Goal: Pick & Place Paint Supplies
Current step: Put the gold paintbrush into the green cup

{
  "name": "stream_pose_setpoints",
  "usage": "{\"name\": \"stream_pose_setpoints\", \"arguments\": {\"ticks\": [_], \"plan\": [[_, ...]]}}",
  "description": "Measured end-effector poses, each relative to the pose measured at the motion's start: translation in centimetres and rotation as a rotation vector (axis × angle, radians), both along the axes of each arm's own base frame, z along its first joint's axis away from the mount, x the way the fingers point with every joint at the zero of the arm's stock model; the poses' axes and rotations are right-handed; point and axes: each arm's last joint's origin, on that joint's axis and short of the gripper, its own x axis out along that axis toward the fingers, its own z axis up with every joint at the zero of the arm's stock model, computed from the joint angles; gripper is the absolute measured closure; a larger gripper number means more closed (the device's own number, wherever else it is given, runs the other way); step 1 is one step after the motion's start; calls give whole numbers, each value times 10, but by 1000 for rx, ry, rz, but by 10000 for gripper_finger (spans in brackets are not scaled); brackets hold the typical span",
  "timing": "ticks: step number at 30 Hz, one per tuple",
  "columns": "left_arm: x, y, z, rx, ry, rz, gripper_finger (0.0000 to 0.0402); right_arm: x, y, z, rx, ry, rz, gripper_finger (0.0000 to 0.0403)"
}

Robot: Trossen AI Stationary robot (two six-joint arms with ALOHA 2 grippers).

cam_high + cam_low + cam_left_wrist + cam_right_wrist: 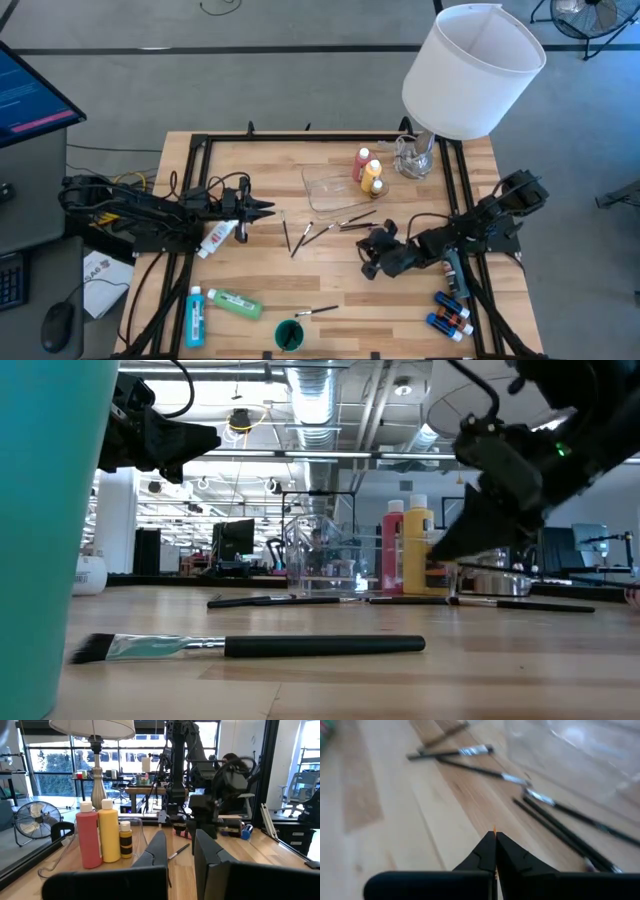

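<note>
— Where do the right fingers (495,851) stand?
— Clenched on nothing, low over the tabletop (330,285) beside scattered brushes (345,224), likely lining up a pick.
— And the left fingers (268,210)?
— Clenched empty; bottles (366,171) wait beside the tray (335,185).

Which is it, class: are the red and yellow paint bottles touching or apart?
Touching. The left wrist view shows the red bottle and yellow bottle pressed side to side, no gap between them.
</note>
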Motion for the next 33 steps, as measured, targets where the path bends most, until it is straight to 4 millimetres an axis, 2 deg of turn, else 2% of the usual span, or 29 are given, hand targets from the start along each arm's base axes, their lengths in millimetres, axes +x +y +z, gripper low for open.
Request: {"name": "stream_pose_setpoints", "arguments": {"ticks": [14,23,33], "plan": [[0,0,0,1,0,0,401,19,7,28,-54,-249,154,403],[0,0,0,1,0,0,401,28,3,42,-42,-375,256,403],[1,-6,-2,-23,23,-40,401,33,4,68,-96,-616,340,403]]}}
